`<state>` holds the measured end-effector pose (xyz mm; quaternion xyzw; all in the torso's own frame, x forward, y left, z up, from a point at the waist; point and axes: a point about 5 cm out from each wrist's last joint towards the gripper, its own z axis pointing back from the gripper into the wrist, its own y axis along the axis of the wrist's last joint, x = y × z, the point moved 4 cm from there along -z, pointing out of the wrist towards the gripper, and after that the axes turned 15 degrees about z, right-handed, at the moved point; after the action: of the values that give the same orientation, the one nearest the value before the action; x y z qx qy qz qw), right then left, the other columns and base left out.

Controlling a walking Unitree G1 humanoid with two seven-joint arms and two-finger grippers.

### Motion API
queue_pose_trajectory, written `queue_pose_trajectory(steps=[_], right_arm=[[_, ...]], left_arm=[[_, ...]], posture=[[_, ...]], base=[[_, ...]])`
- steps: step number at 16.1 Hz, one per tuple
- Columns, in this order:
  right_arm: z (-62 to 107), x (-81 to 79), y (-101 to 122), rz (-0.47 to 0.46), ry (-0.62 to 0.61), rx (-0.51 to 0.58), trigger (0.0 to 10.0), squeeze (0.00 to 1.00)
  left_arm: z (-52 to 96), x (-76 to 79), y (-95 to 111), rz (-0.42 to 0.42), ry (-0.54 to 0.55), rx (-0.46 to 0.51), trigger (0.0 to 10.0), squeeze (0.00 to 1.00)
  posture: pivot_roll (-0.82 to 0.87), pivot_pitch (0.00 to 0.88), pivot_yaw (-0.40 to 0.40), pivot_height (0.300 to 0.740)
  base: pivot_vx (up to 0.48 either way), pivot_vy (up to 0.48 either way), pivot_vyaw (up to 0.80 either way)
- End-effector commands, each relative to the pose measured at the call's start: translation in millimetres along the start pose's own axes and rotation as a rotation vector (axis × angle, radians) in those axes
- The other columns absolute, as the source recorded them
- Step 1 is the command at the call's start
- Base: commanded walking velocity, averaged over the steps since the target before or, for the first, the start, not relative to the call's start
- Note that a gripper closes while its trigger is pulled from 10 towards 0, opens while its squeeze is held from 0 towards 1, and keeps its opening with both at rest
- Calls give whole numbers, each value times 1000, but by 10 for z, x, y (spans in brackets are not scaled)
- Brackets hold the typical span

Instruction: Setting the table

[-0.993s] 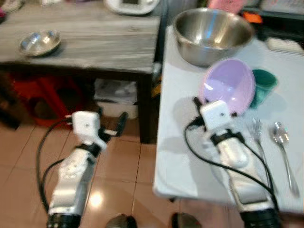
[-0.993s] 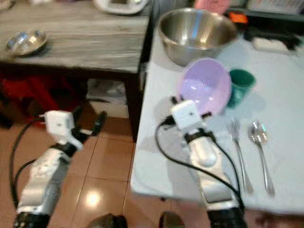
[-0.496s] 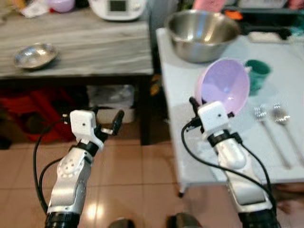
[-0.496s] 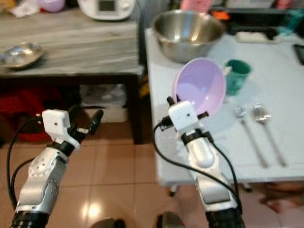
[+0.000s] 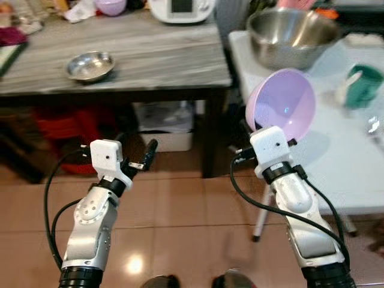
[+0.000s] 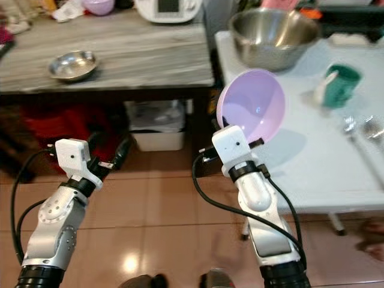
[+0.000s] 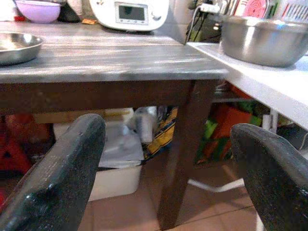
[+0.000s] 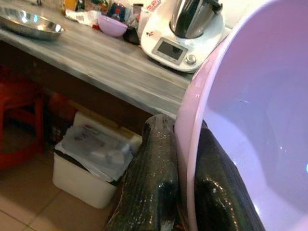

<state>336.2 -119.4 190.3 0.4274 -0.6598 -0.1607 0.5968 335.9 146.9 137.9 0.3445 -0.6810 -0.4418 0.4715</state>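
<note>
We are holding the lilac bowl (image 5: 282, 105) up in the air with our right gripper (image 8: 185, 192), whose fingers (image 8: 149, 192) are clamping the bowl's rim, one on the outside and one on the inside. The bowl is hanging tilted, its hollow facing us, over the near left corner of the white tabletop (image 5: 336, 162). On that tabletop, behind the bowl, a big steel bowl (image 5: 291, 36) is sitting at the far end, and a green cup (image 5: 363, 87) is standing to its right, well apart from the lilac bowl. To the left, a grey wooden tabletop (image 5: 132, 54) is carrying a small steel dish (image 5: 90, 65), a white kitchen machine (image 5: 180, 9) and a second, small purple bowl (image 5: 110, 6) at the back. Under it a white bin (image 5: 165, 126) is resting on the tiled floor (image 5: 180, 234). Our left gripper (image 5: 135, 159) is hovering in the air in front of that wooden tabletop, its fingers (image 7: 57, 178) standing wide apart with nothing between them.
</note>
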Motion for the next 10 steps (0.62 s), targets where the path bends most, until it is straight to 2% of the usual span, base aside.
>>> queue_pose_trajectory(steps=[1, 10], right_arm=[[23, 42, 14, 4, -22, 6, 10000, 0], [-16, 19, 55, 5, -16, 28, 10000, 0]], left_arm=[[0, 14, -31, -17, -6, -16, 10000, 0], [-31, 44, -63, -23, -7, -15, 10000, 0]], posture=[[-148, 173, 40, 740], [-144, 159, 36, 740]], base=[[0, 424, 0], [0, 435, 0]])
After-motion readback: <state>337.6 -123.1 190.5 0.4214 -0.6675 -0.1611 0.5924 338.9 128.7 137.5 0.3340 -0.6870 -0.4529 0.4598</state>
